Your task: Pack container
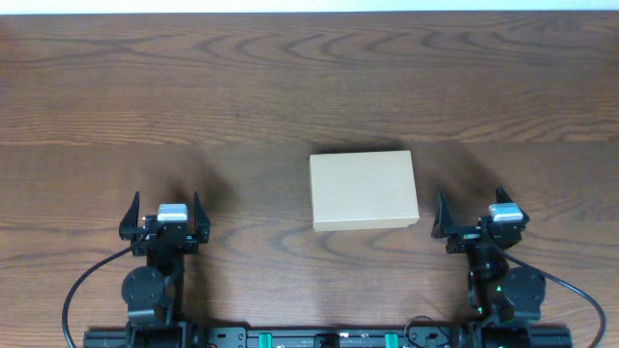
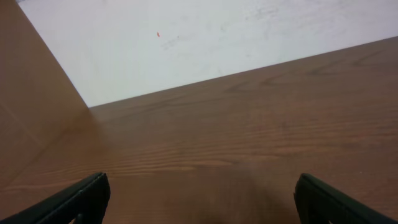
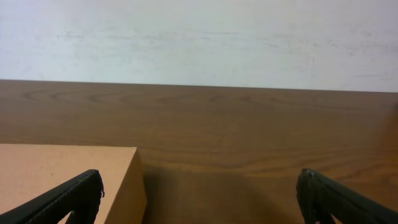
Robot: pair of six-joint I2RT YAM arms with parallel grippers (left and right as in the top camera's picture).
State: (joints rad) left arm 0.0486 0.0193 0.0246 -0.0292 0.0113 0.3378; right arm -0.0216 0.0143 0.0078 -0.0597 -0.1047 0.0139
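The container [image 1: 364, 189], a plain tan cardboard box with its lid down, lies flat near the middle of the wooden table. My left gripper [image 1: 163, 215] rests near the front edge, well left of the box, open with nothing between its fingers. My right gripper [image 1: 476, 216] sits just right of the box's front right corner, also open and empty. In the right wrist view the container [image 3: 68, 171] fills the lower left, its corner beside my left fingertip [image 3: 81, 193]. The left wrist view has only bare table between the fingertips [image 2: 87, 196].
The wooden table [image 1: 309, 87] stretches wide behind the box. Black cables [image 1: 82, 290] loop out from both arm bases at the front edge. A white wall [image 3: 199, 37] rises beyond the table's far edge.
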